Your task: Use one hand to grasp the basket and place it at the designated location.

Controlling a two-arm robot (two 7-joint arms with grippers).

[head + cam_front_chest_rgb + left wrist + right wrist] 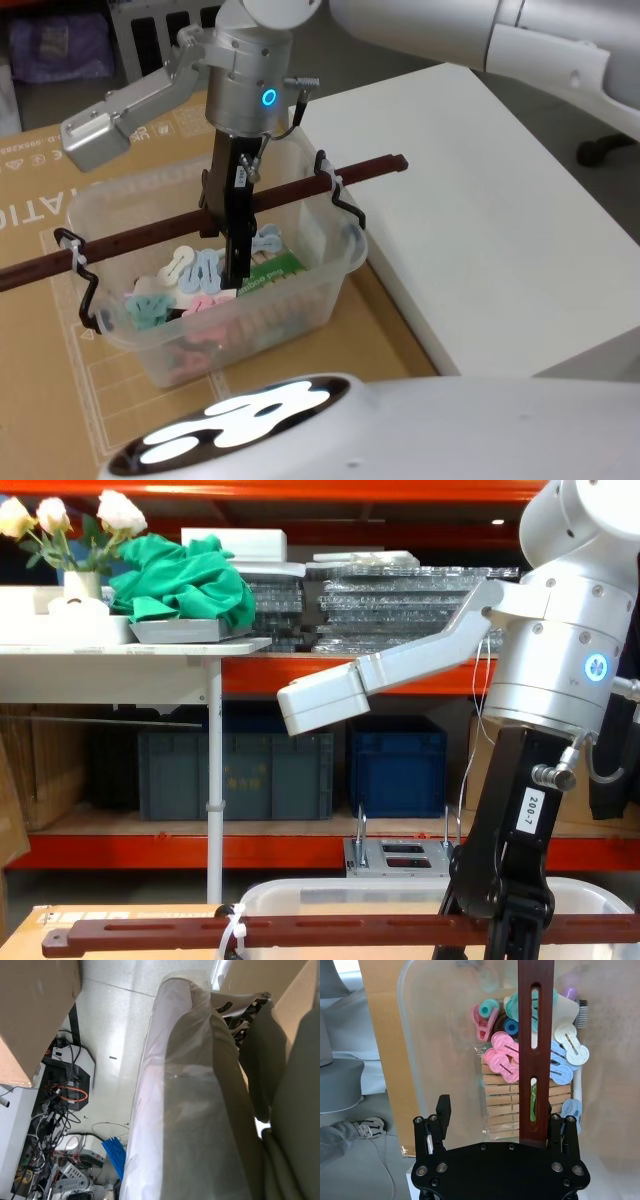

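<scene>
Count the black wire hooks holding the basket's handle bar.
2: one hook on the basket's left end, another hook on its right; right claw open around the bar between them.

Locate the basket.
Head view: the basket sits left of centre on the cardboard, the white table on its right, the right end effector at its handle.

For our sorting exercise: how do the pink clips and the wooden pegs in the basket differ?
The pink clips are rounded, figure-eight plastic; the wooden pegs are straight, pale sticks. The clips lie loose at odd angles; the pegs sit stacked in a neat row. Both lie in the basket under its handle bar, which the open right gripper straddles.
</scene>
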